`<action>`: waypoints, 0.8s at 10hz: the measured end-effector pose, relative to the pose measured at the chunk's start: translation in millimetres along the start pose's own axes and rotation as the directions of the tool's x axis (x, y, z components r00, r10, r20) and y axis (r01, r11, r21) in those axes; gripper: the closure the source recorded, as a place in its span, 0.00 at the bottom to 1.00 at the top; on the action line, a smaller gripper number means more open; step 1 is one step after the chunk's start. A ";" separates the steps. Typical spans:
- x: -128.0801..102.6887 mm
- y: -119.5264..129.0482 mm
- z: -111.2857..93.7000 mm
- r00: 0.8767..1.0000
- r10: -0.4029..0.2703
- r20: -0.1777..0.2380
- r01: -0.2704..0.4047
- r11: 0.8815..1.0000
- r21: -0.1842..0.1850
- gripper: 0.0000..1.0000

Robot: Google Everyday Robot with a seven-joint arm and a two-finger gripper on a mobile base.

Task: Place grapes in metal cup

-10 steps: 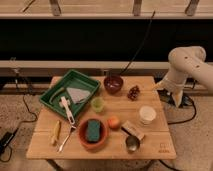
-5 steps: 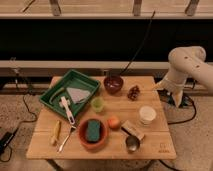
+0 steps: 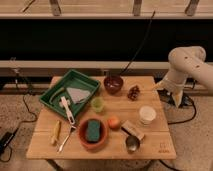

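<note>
The grapes (image 3: 133,92), a small dark reddish-brown cluster, lie on the wooden table (image 3: 160,145) at the back right, next to a dark red bowl (image 3: 113,84). The metal cup (image 3: 132,144), small and silver-grey, stands near the front edge, right of centre. My white arm (image 3: 186,62) reaches in from the right. The gripper (image 3: 164,88) hangs at the table's right back edge, right of the grapes and apart from them. It holds nothing that I can see.
A white cup (image 3: 147,114) stands between the grapes and the metal cup, with a wooden block (image 3: 132,130) beside it. An orange fruit (image 3: 114,122), a green cup (image 3: 97,104), a bowl with a green sponge (image 3: 93,132) and a green tray (image 3: 56,97) lie to the left.
</note>
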 end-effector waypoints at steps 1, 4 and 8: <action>0.0 0.0 0.0 1.000 0.000 0.000 0.000 1.000 0.000 0.20; 0.3 -0.1 0.8 1.000 -0.002 0.002 0.002 1.000 -0.002 0.20; -10.3 -36.5 29.6 0.995 -0.071 0.070 0.071 0.997 0.010 0.20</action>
